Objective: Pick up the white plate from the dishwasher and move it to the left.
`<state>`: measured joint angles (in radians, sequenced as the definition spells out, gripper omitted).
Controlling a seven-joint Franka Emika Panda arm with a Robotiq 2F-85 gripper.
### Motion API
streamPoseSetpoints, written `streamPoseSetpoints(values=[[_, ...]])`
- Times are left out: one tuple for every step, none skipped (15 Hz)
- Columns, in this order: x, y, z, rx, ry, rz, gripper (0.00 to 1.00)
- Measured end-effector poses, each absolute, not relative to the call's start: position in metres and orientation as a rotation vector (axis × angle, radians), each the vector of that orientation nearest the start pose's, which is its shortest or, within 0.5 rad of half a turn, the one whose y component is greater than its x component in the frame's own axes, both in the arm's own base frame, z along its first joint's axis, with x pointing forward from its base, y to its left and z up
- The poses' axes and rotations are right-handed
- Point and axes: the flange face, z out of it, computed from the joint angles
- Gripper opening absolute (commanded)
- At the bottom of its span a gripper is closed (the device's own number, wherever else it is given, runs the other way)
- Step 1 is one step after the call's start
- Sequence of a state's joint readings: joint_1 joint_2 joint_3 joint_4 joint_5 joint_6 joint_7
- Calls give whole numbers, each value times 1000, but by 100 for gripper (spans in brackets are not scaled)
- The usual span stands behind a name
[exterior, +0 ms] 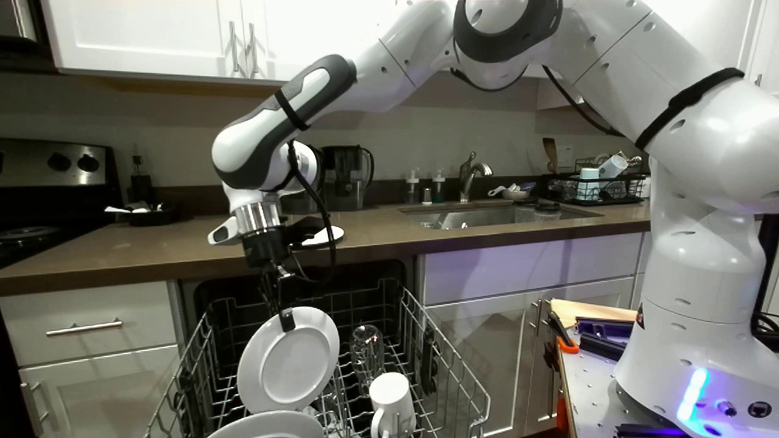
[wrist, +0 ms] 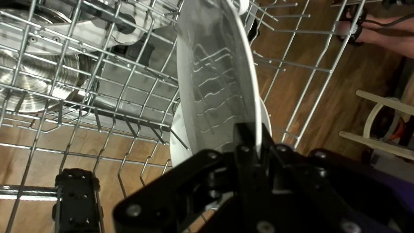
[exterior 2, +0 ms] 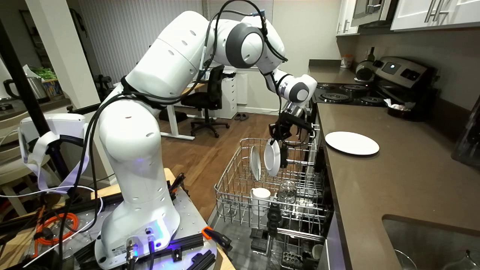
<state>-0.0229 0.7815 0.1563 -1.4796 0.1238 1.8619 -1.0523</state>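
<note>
A Robotiq gripper (wrist: 256, 132) pinches the rim of a white dinner plate (exterior: 289, 365), held tilted on edge at the dishwasher rack (exterior: 488, 399), with a second white plate (exterior 2: 255, 163) near it. The grasp appears complete; the shift to the left looks yet to be made, and whether the plate's lower edge clears the rack cannot be told. In the wrist view, the jaws stand nearly together, a finger (wrist: 243, 137) against each face, with only the rim between them.

brown countertop (exterior 2: 405, 183) | flat white plate (exterior 2: 352, 143) | pitcher (exterior: 344, 176) | pump bottles (exterior: 412, 188) | black dish rack (exterior: 563, 193)
</note>
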Motion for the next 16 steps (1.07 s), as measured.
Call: streamPoseSetpoints(values=[[666,85,194,-2345,-1428,348,2],[666,85,196,-2356,-1417,348,2],[667,86,199,-2368,-1404,347,2],[667,87,202,-2379,-1393,345,2],[668,88,207,-2389,-1383,342,2],[668,89,211,-2400,-1373,338,2],[669,91,216,-2409,-1366,332,2],[670,92,221,-2419,-1358,326,2],[671,94,226,-2432,-1348,319,2],[671,95,231,-2448,-1334,312,2],[673,97,236,-2465,-1322,301,7],[674,100,240,-2484,-1313,281,7],[676,102,243,-2496,-1311,264,7],[676,104,244,-2499,-1311,259,7],[676,105,244,-2500,-1310,260,7],[676,105,244,-2501,-1308,261,7]])
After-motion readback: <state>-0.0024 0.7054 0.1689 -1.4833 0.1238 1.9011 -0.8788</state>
